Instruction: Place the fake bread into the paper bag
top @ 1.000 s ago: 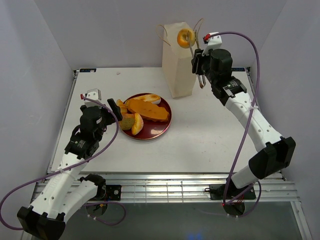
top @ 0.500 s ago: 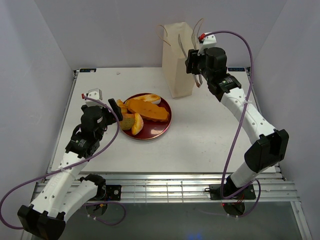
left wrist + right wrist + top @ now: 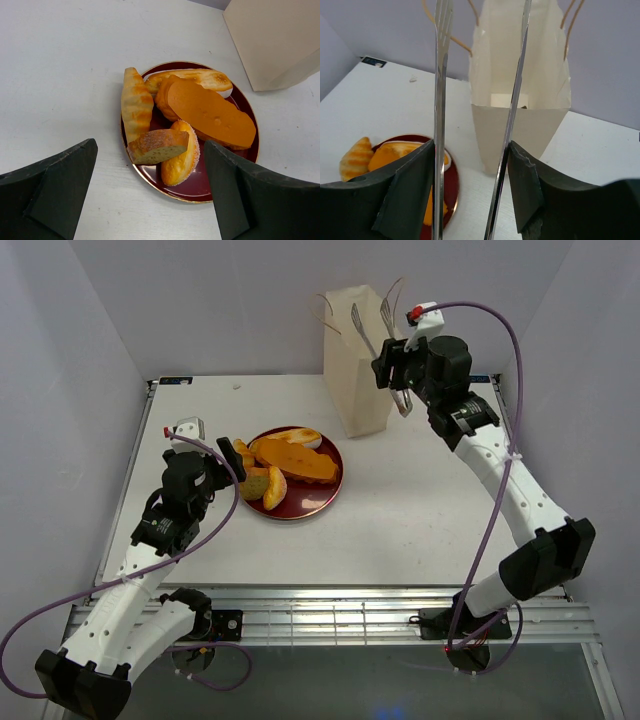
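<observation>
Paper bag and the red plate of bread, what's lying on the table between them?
Nothing: only bare white table separates the dark red plate from the paper bag. The top external view shows that gap, and the left wrist view agrees.

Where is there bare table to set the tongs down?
Widest bare patch: table between the dark red plate and the right arm, in front of the paper bag. Another: far-left corner behind the plate. Crowded: plate's left edge, where the left hand hovers.
</observation>
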`<state>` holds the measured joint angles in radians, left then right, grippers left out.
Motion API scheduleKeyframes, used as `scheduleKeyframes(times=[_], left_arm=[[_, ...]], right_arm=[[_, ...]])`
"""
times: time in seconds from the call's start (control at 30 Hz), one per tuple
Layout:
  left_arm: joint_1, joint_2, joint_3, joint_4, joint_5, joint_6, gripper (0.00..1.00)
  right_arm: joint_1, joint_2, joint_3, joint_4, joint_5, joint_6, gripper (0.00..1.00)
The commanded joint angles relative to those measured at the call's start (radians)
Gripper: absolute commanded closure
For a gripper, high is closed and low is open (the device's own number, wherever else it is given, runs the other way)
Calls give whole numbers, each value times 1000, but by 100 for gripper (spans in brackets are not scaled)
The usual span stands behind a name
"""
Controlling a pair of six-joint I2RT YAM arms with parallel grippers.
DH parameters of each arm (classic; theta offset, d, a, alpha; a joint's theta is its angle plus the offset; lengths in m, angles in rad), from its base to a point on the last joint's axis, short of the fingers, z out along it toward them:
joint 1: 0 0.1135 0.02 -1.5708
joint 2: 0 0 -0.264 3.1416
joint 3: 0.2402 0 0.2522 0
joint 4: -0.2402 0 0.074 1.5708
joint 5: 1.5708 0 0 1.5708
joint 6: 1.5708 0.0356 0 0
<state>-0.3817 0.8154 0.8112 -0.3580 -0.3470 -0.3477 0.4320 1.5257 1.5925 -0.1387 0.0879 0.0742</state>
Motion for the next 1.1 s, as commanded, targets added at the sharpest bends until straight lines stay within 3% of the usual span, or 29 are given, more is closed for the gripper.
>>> scheduleKeyframes(times=[0.0,0.2,0.4,0.67,1.07], left_arm=[[0,-4,0,11,6,10,3],[0,-4,-3,10,-6,12,3],[0,-4,-1,8,-10,12,3],[0,-1,-3,8,-14,12,3],[0,4,-1,8,-4,10,3]], right_arm=[[-3,-122,-40,59,-142,21,37],[11,-292,-244,171,-307,85,38],[82,-386,-364,105,-425,61,37],[233,-456,-555,42,-396,-10,36],[278,-476,-856,24,-234,-46,31]])
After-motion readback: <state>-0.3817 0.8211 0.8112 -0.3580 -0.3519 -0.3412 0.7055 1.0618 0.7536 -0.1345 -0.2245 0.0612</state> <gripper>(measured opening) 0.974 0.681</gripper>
